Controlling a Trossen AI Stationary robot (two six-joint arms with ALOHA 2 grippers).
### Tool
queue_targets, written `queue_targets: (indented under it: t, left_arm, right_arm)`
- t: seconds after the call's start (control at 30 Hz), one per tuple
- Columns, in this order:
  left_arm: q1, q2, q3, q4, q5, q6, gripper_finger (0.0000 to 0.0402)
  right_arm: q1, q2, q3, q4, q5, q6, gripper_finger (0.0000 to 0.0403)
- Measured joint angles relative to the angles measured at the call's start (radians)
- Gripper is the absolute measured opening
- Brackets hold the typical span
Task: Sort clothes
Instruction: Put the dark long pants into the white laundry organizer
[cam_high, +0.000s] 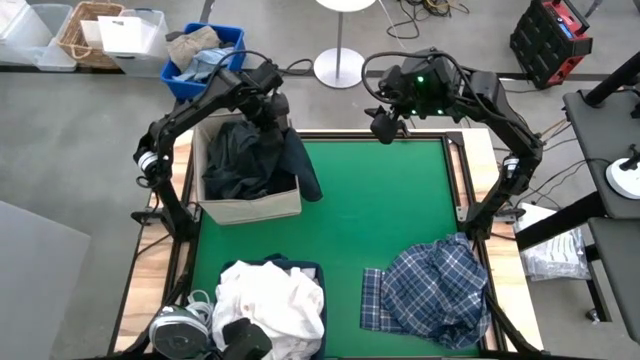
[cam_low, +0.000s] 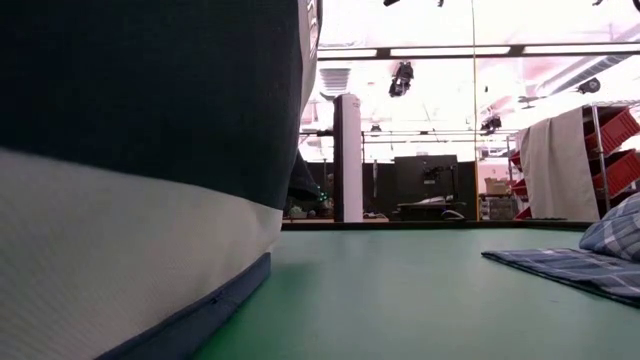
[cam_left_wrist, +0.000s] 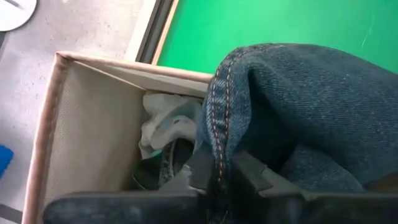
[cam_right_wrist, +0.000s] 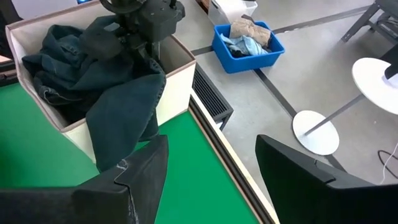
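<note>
Upper left, the left gripper (cam_high: 268, 112) clamps dark jeans (cam_high: 296, 165) over the beige bin (cam_high: 255, 207); a leg hangs downward. The right gripper (cam_right_wrist: 211, 174), fingers apart, waits at the top centre.

No legible text, label, brand, number or sign appears in any view, neither on the clothes, the bins, the arms nor in the room behind.
</note>
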Motion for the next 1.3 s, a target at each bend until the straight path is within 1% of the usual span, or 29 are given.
queue_targets:
  t: [0.1,0.2,0.3,0.4,0.5,0.53,0.57,0.6,0.7,0.73,0.77,0.87,1.0,1.07,1.17,1.2,1.3]
  left_arm:
    - [0.002,-0.005,0.0,-0.023,-0.001,-0.001,0.0009]
    - [0.002,-0.029,0.027,-0.098,0.0,-0.001,0.0004]
    - [0.002,-0.056,0.092,-0.196,0.0,0.014,0.0003]
    - [0.002,-0.066,0.19,-0.297,-0.001,0.022,0.0002]
    - [0.002,-0.094,0.266,-0.293,-0.017,0.026,0.0002]
    - [0.002,-0.107,0.283,-0.304,-0.032,0.051,0.0001]
    - [0.002,-0.118,0.298,-0.304,-0.065,0.07,0.0001]
    - [0.0,-0.129,0.313,-0.298,-0.133,0.067,0.0001]
    - [0.001,-0.135,0.363,-0.299,-0.346,-0.035,0.0001]
    - [0.004,-0.138,0.38,-0.296,-0.381,-0.063,0.0001]
    - [0.007,-0.146,0.393,-0.297,-0.389,-0.073,0.0001]
    - [0.005,-0.188,0.417,-0.298,-0.369,-0.09,0.0001]
    - [0.006,-0.225,0.399,-0.298,-0.45,-0.201,0.0]
    - [0.007,-0.259,0.372,-0.297,-0.427,-0.209,0.0]
    - [0.006,-0.325,0.327,-0.298,-0.276,-0.209,0.0]
    - [0.006,-0.345,0.307,-0.298,-0.252,-0.21,0.0]
    - [0.006,-0.406,0.227,-0.294,-0.238,-0.226,0.0]
  right_arm:
    - [0.0,0.0,-0.004,0.0,0.0,0.013,0.0233]
    - [0.0,0.0,-0.01,0.0,0.0,0.02,0.0236]
    - [0.0,0.0,-0.022,0.0,0.0,0.034,0.0241]
    - [0.0,0.0,-0.044,0.011,0.0,0.049,0.0242]
    - [0.0,0.0,-0.072,0.019,0.0,0.068,0.0238]
    - [0.0,0.0,-0.082,0.027,0.0,0.074,0.0237]
    - [0.0,0.0,-0.093,0.04,0.0,0.081,0.0235]
    - [0.0,-0.001,-0.104,0.048,0.0,0.086,0.0234]
    - [0.0,-0.001,-0.136,0.064,0.0,0.102,0.0233]
    - [0.0,-0.001,-0.144,0.072,0.0,0.107,0.0235]
    - [0.0,-0.001,-0.151,0.078,0.0,0.113,0.0236]
    - [0.0,-0.001,-0.172,0.114,0.0,0.13,0.0242]
    - [0.0,0.0,-0.198,0.149,0.0,0.15,0.0246]
    - [0.0,0.0,-0.209,0.155,0.0,0.155,0.0246]
    - [0.0,0.0,-0.215,0.167,0.0,0.156,0.0246]
    - [0.0,0.0,-0.217,0.167,0.0,0.156,0.0247]
    - [0.0,0.0,-0.218,0.172,0.0,0.172,0.0247]
